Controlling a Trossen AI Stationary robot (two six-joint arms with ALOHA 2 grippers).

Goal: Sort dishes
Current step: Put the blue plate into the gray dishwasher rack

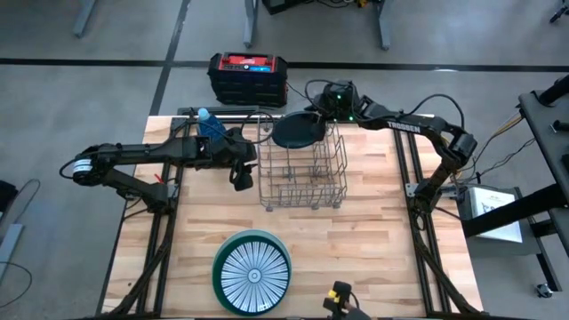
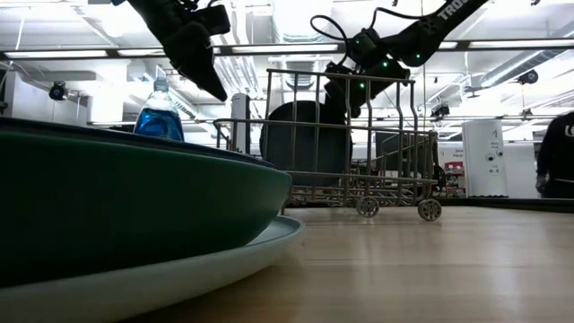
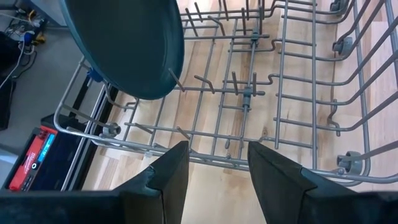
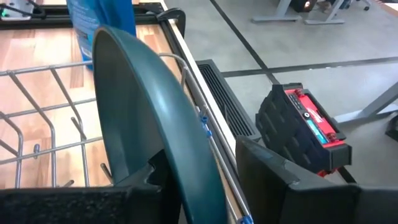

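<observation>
I see the dark teal plate (image 1: 298, 132) standing on edge at the far end of the wire rack (image 1: 302, 173), leaning between the tines close to the rack's back rail. My right gripper (image 4: 211, 171) sits over its upper rim, one finger on each face of the plate; there is a gap on the outer side in the right wrist view, so I read the fingers as parted around the rim, but I cannot tell whether they are fully let go or touching on the inner face. The right arm reaches in from the far right corner of the bench (image 1: 373, 231), above the rack. On the near side of the bench, well apart from the rack, I have the striped plate (image 1: 253, 276), white with dark radial lines, lying on top of a larger green plate (image 1: 233, 242) whose rim shows around it; in the low view these two fill the foreground with a third, paler dish beneath them. My left gripper (image 1: 240, 178) hangs just beside the rack's left wall, fingers spread and holding nothing, looking down through the wires in its own wrist view. A blue bottle (image 1: 209, 124) stands at the far edge of the bench behind the left arm, near the rack's far left corner. Beyond the bench, on the floor, sits a black and red box (image 1: 248, 76).
</observation>
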